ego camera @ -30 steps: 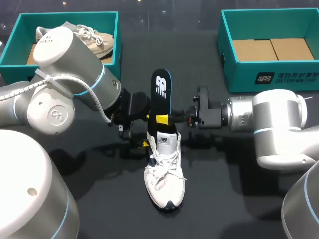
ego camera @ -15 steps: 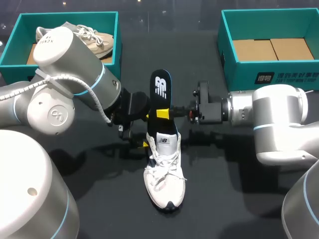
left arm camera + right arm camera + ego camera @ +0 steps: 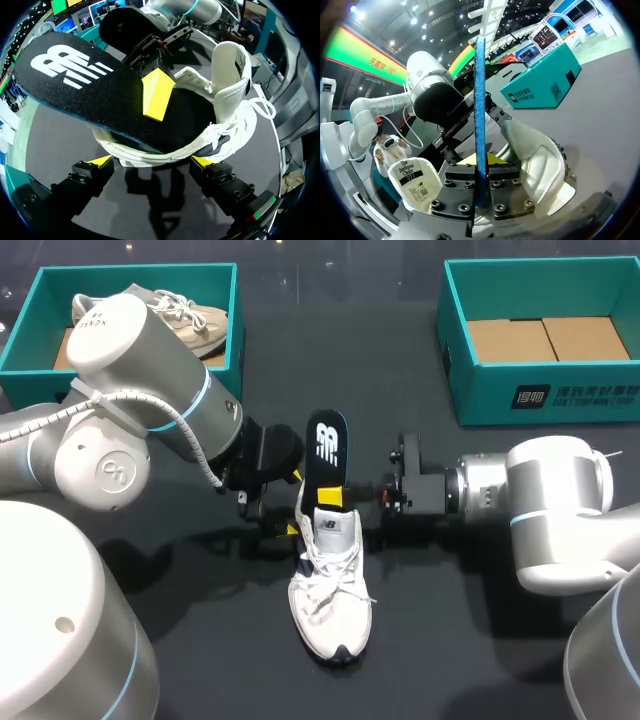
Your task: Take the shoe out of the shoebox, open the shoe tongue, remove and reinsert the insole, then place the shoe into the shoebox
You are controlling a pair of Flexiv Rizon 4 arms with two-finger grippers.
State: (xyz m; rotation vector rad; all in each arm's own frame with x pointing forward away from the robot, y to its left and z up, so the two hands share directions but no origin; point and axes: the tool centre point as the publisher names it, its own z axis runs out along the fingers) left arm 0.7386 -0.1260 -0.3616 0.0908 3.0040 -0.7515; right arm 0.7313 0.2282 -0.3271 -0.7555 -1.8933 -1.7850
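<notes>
A white sneaker (image 3: 330, 585) stands mid-table, toe towards the front edge. My left gripper (image 3: 152, 161) is open, and its yellow fingertips (image 3: 102, 160) are both beside the shoe. A black insole (image 3: 326, 452) with a white logo stands steeply out of the shoe's opening. My right gripper (image 3: 330, 498) is shut on the insole just above the collar. In the right wrist view the insole (image 3: 480, 100) shows edge-on, clamped in that gripper (image 3: 480, 187). The tongue (image 3: 230, 65) stands upright.
A teal box (image 3: 236, 310) at the back left holds a beige shoe (image 3: 190, 318). Another teal box (image 3: 455, 350) with a cardboard floor stands at the back right. Both boxes are well behind the arms.
My right gripper has closed tighter on the insole and moved down, pushing the insole lower into the shoe. The left arm and the shoe have kept still.
</notes>
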